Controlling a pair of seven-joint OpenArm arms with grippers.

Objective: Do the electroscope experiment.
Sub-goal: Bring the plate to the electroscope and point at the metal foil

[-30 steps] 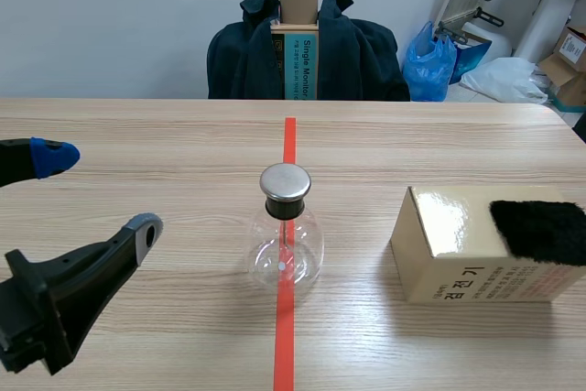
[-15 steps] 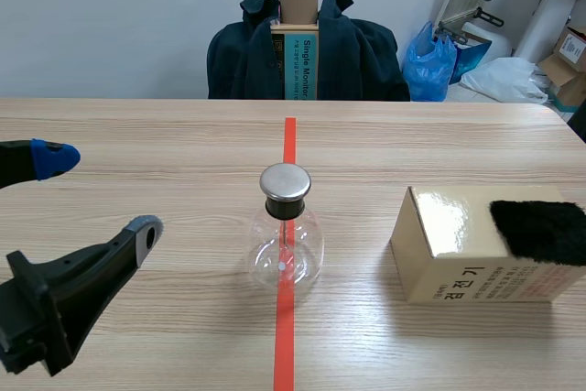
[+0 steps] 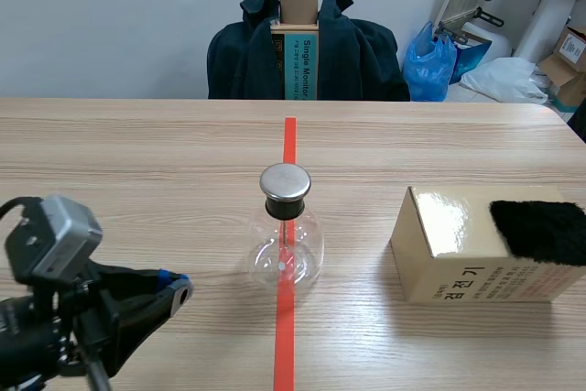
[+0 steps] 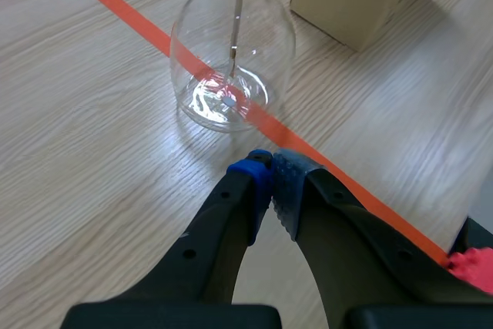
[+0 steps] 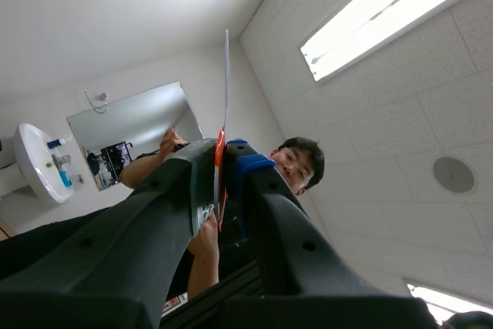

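Risk: the left jaws sat clenched and low, just short of the glass flask (image 3: 285,235). Any push forward could have knocked it over or slid it off the tape line.
Left jaws were fully closed on nothing, pads (image 4: 259,182) pressed together close over the surface (image 3: 137,153), not touching the flask. The flask stood upright mid-surface, metal cap (image 3: 285,182) on. The box (image 3: 476,249) with the black fur pad (image 3: 540,229) sat to its right, well apart. Right jaws pointed up, off the surface, clamped on a thin sheet (image 5: 226,75). A weak pinch could have dropped it.
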